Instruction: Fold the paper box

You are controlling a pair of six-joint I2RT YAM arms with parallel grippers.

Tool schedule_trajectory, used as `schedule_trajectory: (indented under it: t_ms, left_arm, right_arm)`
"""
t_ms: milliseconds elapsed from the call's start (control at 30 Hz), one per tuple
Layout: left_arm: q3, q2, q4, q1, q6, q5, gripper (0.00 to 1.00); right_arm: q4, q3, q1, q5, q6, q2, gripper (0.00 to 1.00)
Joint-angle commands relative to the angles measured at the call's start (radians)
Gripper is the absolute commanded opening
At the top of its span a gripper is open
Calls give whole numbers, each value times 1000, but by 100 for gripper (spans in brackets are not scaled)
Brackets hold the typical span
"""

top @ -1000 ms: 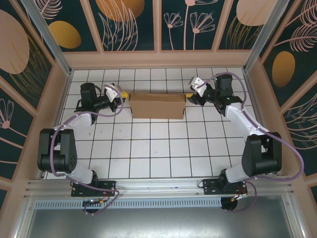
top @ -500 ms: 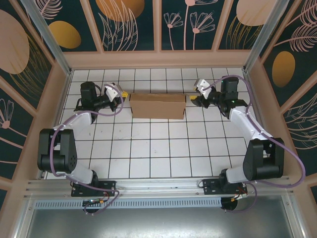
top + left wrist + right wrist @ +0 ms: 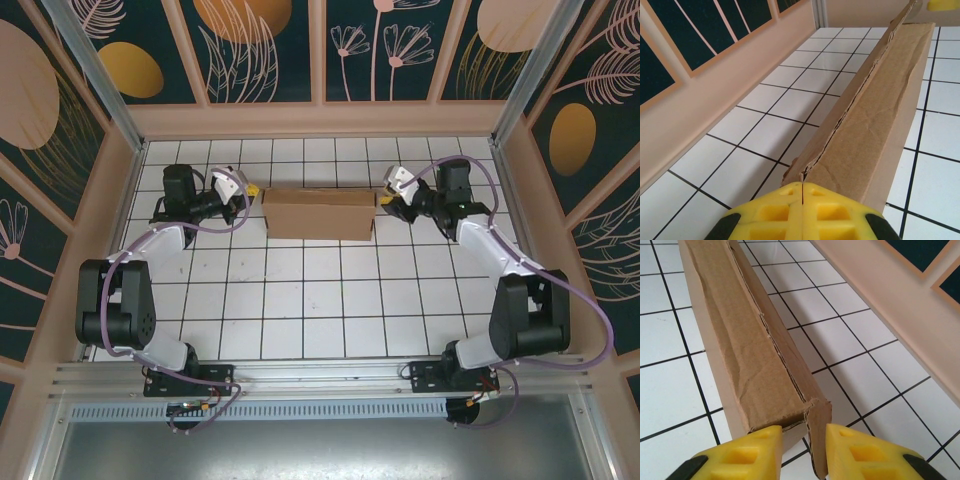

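While the paper box (image 3: 318, 212) is lying as a long sleeve on the desk (image 3: 300, 310), it is sitting between the left claw (image 3: 802, 200) and the right claw (image 3: 805, 447), likely so each works one end. The left claw is meeting the corner (image 3: 802, 175) ahead with clenched pads (image 3: 772, 212); whether it is pinching cardboard, I cannot tell. The right claw is hanging released, straddling the end flap (image 3: 819, 432). Beside both, the peach wall (image 3: 900, 315) is running close.

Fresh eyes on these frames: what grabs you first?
The brown paper box, folded into a long narrow shape, lies across the far half of the white tiled table. A claw sits at each end. The left claw is shut at the box's end corner, and the right claw is open with a loose end flap between its yellow pads.
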Motion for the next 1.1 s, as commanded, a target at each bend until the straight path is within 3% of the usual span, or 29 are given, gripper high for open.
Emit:
schedule_trajectory:
  t_ms: [0,200,367,500,633,833,1067]
  left_arm:
    - [28,7,-27,-10,21,21,6]
    - [33,3,-42,-16,19,8,5]
    - [38,0,-32,-27,-27,-11,0]
    - [47,-12,-24,-55,-107,-86,0]
    - [56,-18,-1,-71,-272,-78,0]
    - [57,-26,-57,-102,-384,-129,0]
    - [61,-53,-74,-104,-549,-205,0]
  right_arm:
    - [-10,39,10,15,-4,17,23]
    - [-7,56,18,34,8,30,0]
    - [-2,69,31,60,46,27,0]
    - [11,78,69,129,150,33,0]
    - [26,86,106,209,281,46,0]
    - [-8,115,164,321,416,63,0]
    - [-44,110,188,358,472,39,0]
